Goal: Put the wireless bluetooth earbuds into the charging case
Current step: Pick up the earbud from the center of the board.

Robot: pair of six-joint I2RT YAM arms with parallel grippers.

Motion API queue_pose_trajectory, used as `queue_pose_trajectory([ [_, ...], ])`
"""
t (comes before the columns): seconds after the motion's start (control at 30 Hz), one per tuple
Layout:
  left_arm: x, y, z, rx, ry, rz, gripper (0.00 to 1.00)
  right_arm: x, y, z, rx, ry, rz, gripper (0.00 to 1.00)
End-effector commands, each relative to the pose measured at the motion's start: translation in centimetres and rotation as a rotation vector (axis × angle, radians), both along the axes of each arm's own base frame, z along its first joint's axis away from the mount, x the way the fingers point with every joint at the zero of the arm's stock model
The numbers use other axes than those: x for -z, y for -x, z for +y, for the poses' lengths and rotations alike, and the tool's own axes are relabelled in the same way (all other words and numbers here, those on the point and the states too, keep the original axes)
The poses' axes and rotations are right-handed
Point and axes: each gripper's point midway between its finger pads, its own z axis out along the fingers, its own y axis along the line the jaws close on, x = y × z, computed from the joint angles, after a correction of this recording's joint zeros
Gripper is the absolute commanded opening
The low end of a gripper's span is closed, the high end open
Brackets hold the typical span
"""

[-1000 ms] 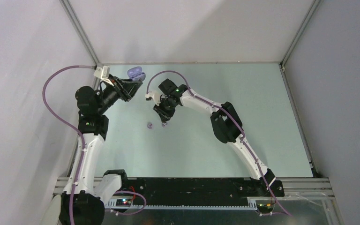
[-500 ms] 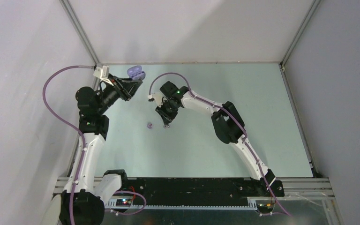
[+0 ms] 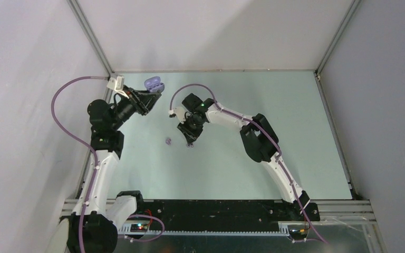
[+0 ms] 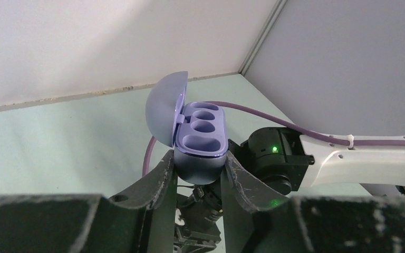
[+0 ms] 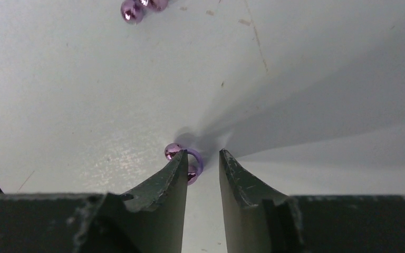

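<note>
My left gripper is shut on the lower body of the purple charging case, which it holds up off the table with the lid open and its wells showing. In the top view the charging case hangs at the back left. My right gripper points down at the table with its jaws a little apart. One purple earbud lies at the tip of its left finger, partly behind it, and nothing is clamped. A second purple earbud lies farther off, and also shows on the table as an earbud left of my right gripper.
The pale green table is bounded by grey walls and a metal frame post at the back left. My right arm's purple cable runs just behind the raised case. Both arm bases sit on the black rail at the near edge.
My right gripper has slid a little to the right and nearer, staying low over the table. The left arm with the case has barely shifted.
</note>
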Motion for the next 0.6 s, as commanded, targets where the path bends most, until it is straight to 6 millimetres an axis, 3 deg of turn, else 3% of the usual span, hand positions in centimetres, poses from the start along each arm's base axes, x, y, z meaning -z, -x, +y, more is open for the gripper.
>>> queue_pose_trajectory([
  [0.0,-1.6,0.5,0.2,-0.007,0.010,-0.061,0.00,-1.3,1.7,-0.9,-0.045,0.006,0.011,0.29],
  [0.17,-1.3,0.3,0.2,-0.006,0.019,-0.055,0.00,-0.8,2.8,-1.2,-0.064,0.016,0.038,0.22],
  [0.3,-1.0,0.2,0.1,-0.002,0.018,-0.048,0.00,-0.6,3.6,-1.5,-0.067,0.020,0.059,0.03],
  [0.43,-0.5,-0.2,-0.1,0.013,0.019,-0.039,0.00,-2.6,2.4,-1.8,-0.049,-0.005,0.003,0.00],
  [0.57,-0.4,-1.0,-0.2,0.022,0.036,-0.041,0.00,-6.4,0.6,-2.6,-0.051,-0.044,-0.114,0.00],
])
